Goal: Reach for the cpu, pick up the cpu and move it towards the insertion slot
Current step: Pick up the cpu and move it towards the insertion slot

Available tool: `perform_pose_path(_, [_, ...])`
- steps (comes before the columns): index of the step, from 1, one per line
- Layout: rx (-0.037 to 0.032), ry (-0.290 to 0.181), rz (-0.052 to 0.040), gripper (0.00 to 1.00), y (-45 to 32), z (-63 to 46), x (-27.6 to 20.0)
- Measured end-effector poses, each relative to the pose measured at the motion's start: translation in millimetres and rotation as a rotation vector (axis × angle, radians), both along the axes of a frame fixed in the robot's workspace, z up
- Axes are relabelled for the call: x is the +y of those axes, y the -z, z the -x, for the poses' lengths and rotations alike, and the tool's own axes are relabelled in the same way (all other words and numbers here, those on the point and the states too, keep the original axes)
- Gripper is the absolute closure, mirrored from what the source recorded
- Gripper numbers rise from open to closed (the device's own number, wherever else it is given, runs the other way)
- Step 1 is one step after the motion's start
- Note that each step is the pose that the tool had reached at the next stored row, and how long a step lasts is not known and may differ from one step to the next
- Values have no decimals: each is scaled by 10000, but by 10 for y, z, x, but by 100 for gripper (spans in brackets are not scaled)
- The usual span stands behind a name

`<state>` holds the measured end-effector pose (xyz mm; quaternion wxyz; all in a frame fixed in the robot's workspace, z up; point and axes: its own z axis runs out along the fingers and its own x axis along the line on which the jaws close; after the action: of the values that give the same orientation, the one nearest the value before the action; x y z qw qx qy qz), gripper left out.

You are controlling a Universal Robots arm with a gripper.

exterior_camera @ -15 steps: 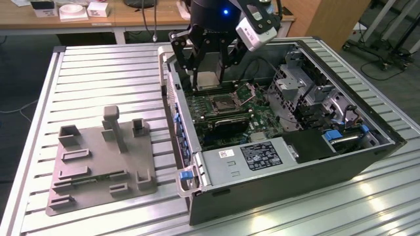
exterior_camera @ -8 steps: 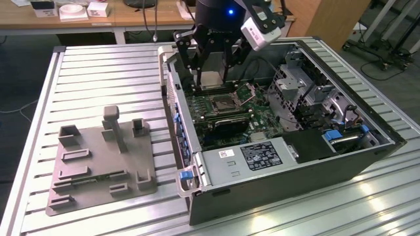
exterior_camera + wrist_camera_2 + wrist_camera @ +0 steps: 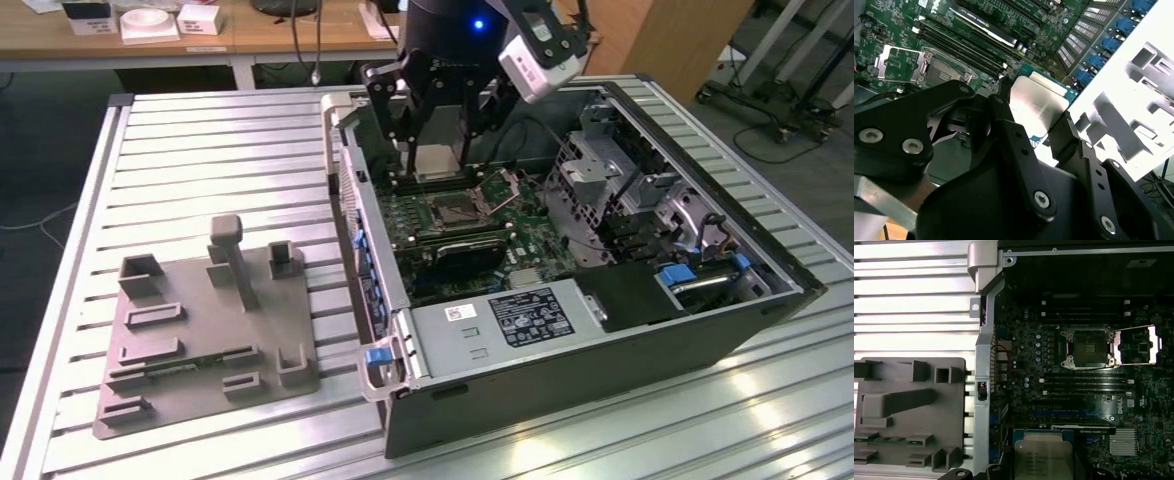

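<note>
The cpu (image 3: 1036, 102), a flat square chip with a silvery top, is held between my gripper's black fingers (image 3: 1004, 125). In the exterior view the cpu (image 3: 437, 160) hangs in my gripper (image 3: 438, 165) above the far end of the open computer case. The first wrist view has the cpu (image 3: 1043, 458) at the picture's edge. The insertion slot (image 3: 451, 208), a dark square socket in a shiny metal frame, lies on the green board with its flap (image 3: 505, 187) raised. The insertion slot (image 3: 1088, 347) and its flap (image 3: 1137, 344) are apart from the chip.
The open computer case (image 3: 561, 330) holds a drive cage (image 3: 607, 180) and grey power unit. A grey plastic tray (image 3: 200, 320) with upright posts and a green memory stick (image 3: 200, 362) lies on the slatted table (image 3: 200, 170) at the exterior view's left. A desk stands behind.
</note>
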<state>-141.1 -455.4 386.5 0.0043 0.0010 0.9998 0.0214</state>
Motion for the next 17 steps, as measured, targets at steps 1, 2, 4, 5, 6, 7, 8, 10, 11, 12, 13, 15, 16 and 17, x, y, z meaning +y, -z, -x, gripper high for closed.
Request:
perform_pose_path(1, [0, 0, 0, 46, 0, -4, 0])
perform_pose_path(2, [1, 1, 1, 46, 0, -7, 2])
perform_pose_path(4, [0, 0, 0, 46, 0, -17, 6])
perform_pose_path(5, [0, 0, 0, 46, 0, -21, 8])
perform_pose_path(6, [0, 0, 0, 46, 0, -26, 10])
perform_pose_path(7, [0, 0, 1, 46, 0, -32, 13])
perform_pose_path(8, [0, 0, 0, 46, 0, -40, 15])
perform_pose_path(10, [0, 0, 0, 46, 1, -50, 17])
perform_pose_path(11, [0, 0, -1, 46, 1, -55, 18])
perform_pose_path(12, [0, 0, 0, 46, 0, -61, 20])
perform_pose_path(13, [0, 0, 0, 46, 0, -68, 20])
perform_pose_path(15, [0, 0, 0, 46, 1, -81, 21])
perform_pose_path(16, [0, 0, 0, 46, 1, -89, 22])
perform_pose_path(17, [1, 0, 0, 46, 1, -98, 22])
